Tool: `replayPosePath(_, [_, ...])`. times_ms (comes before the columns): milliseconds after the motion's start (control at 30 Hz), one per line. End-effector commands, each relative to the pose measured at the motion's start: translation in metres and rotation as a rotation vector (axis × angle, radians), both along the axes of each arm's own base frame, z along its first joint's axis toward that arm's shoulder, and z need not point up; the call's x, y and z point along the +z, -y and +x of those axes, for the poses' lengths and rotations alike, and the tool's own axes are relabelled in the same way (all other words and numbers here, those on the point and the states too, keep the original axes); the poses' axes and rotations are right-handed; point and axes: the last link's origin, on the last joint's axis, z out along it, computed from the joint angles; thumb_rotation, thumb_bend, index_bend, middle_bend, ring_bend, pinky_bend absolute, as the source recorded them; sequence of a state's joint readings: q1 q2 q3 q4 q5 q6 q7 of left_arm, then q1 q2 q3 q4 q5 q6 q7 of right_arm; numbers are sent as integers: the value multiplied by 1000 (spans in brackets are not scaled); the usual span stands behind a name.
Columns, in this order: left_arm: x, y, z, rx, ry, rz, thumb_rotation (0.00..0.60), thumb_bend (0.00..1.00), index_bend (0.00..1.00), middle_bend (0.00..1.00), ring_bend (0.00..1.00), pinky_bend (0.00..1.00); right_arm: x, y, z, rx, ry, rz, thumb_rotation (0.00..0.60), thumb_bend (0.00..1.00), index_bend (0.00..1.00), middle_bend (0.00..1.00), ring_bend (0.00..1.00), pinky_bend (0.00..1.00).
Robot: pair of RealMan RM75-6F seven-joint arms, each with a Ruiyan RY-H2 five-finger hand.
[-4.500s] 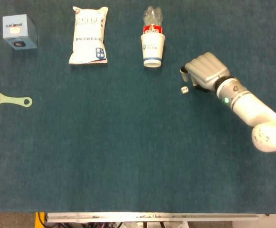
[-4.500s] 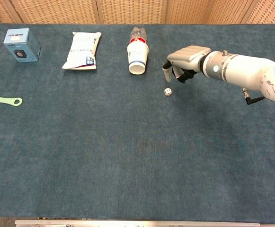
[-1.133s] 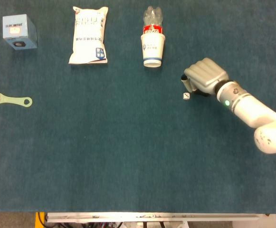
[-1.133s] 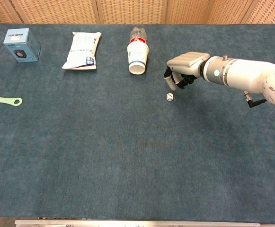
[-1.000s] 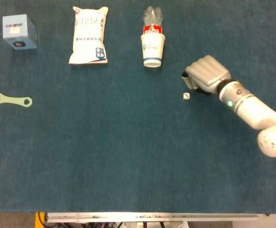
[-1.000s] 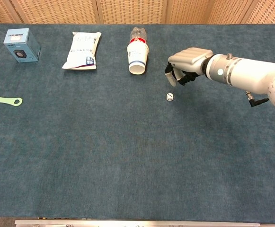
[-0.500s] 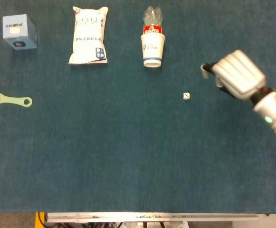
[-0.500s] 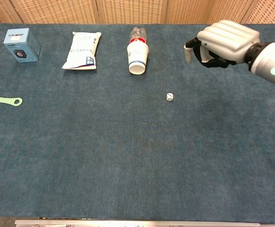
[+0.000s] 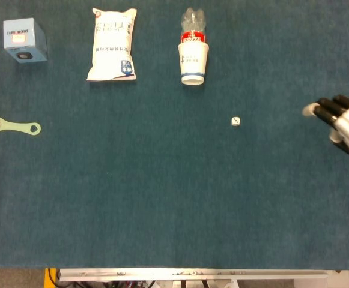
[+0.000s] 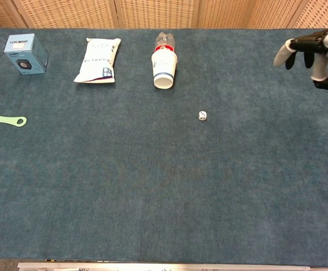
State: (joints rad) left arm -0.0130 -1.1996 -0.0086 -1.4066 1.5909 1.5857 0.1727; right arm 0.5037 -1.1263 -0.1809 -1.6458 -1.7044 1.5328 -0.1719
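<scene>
My right hand (image 9: pixel 344 127) shows only partly at the right edge of the head view and in the top right corner of the chest view (image 10: pixel 313 48). Its fingers stretch toward the left, apart, with nothing between them. A small white die (image 9: pixel 236 121) lies alone on the blue cloth, well to the left of that hand, and shows in the chest view too (image 10: pixel 202 116). My left hand is in neither view.
At the back lie a paper cup (image 9: pixel 193 62) with a plastic bottle (image 9: pixel 193 24) in its mouth, a white snack bag (image 9: pixel 112 43) and a light blue box (image 9: pixel 24 39). A green-handled brush (image 9: pixel 9 125) lies at the left edge.
My right hand has lifted from beside the die and pulled back far to the right, its curled fingers spreading. The die stays where it lay a second ago.
</scene>
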Motion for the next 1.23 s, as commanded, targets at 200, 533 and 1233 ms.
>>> replayPosePath(200, [-1, -6, 18, -29, 16, 11, 600, 89, 452, 392, 400, 513, 16, -35, -37, 8, 10, -172, 600, 851, 390, 458, 470, 689])
replayPosePath(533, [2, -14, 27, -18, 53, 56, 600, 89, 452, 392, 400, 513, 39, -48, -74, -133, 112, -390, 600, 673, 384, 412, 395, 527])
replayPosePath(1233, [-5, -30, 14, 46, 45, 18, 600, 89, 454, 392, 400, 513, 66, -58, -100, -198, 263, -437, 600, 649, 384, 403, 383, 500])
